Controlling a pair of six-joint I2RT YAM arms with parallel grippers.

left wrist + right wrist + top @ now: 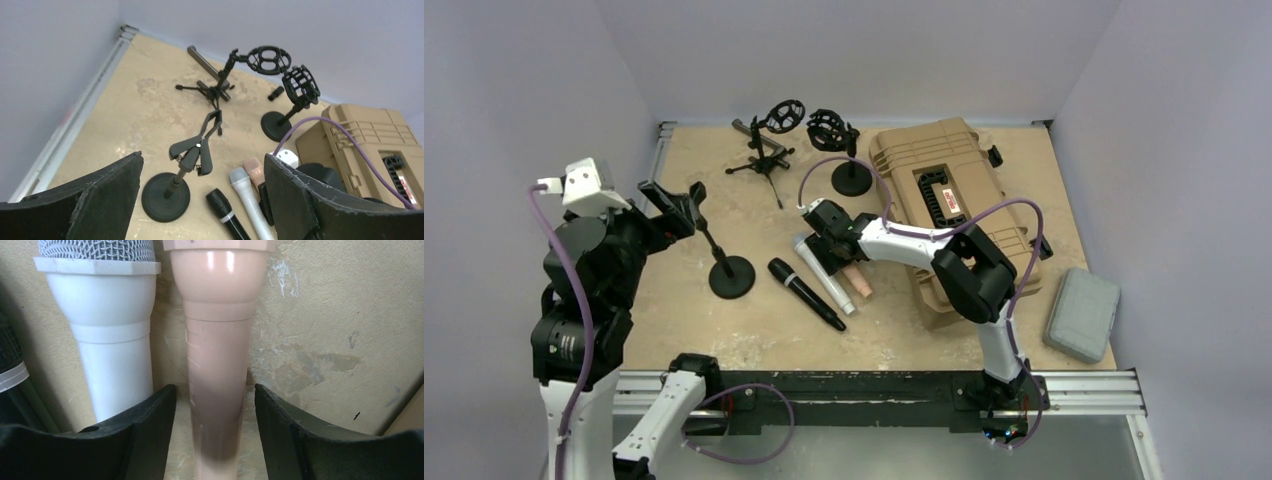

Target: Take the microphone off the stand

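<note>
A black round-base stand [731, 277] with an empty spring clip [195, 152] stands left of centre. Three microphones lie on the table beside it: black [806, 293], white [824, 275] and pink [861, 285]. My right gripper [829, 238] is low over them and open. In the right wrist view its fingers [150, 435] straddle the pink microphone's [217, 340] handle with a gap on each side. The white microphone [110, 330] lies just left of it. My left gripper [672, 202] is open and empty, raised left of the clip stand [165, 196].
A tripod stand with an empty shock mount [769, 140] and a round-base stand with another shock mount [836, 150] stand at the back. A tan hard case [939, 195] lies right of centre under my right arm. A small grey case [1082, 313] lies at the far right.
</note>
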